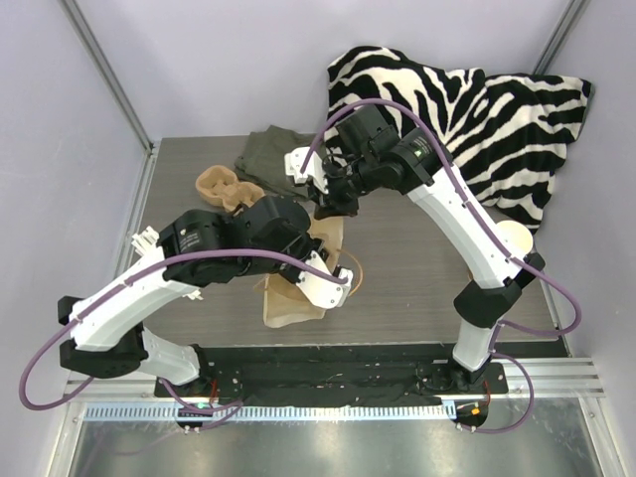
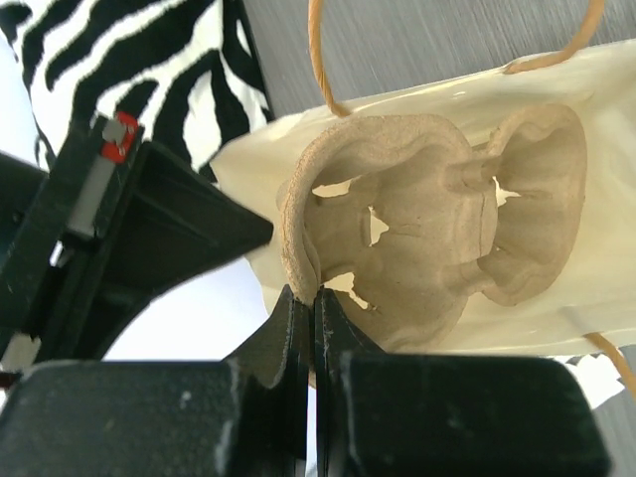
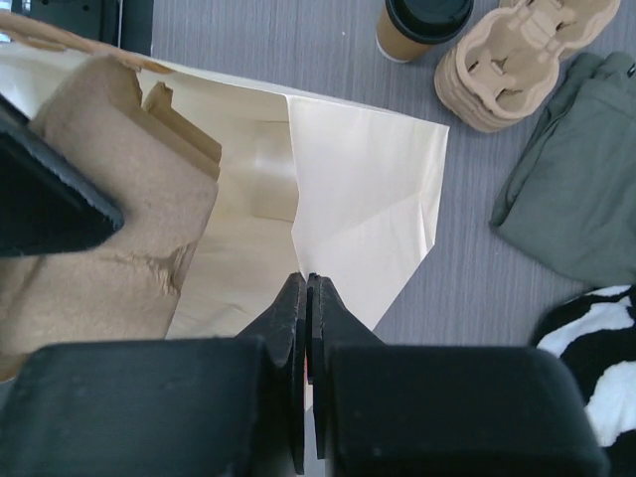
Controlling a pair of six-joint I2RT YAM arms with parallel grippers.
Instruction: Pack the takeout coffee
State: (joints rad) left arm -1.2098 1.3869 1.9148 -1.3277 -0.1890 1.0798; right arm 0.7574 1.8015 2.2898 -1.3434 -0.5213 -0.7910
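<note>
The takeout coffee point(image 3: 422, 25), a brown paper cup with a black lid, stands on the table at the top of the right wrist view, beside a stack of pulp carriers point(image 3: 517, 55). A paper bag point(image 1: 293, 303) lies open between the arms. My left gripper point(image 2: 316, 293) is shut on the rim of a pulp cup carrier point(image 2: 427, 229), which sits in the bag's mouth. My right gripper point(image 3: 308, 280) is shut on the bag's upper edge point(image 3: 358, 169) and holds it up. In the top view the arms hide the cup.
A green cloth point(image 1: 273, 159) lies at the back of the table and a zebra-striped cloth point(image 1: 477, 109) at the back right. The carrier stack point(image 1: 221, 187) sits left of the bag. The bag's handles point(image 2: 318, 60) stick out on opposite sides.
</note>
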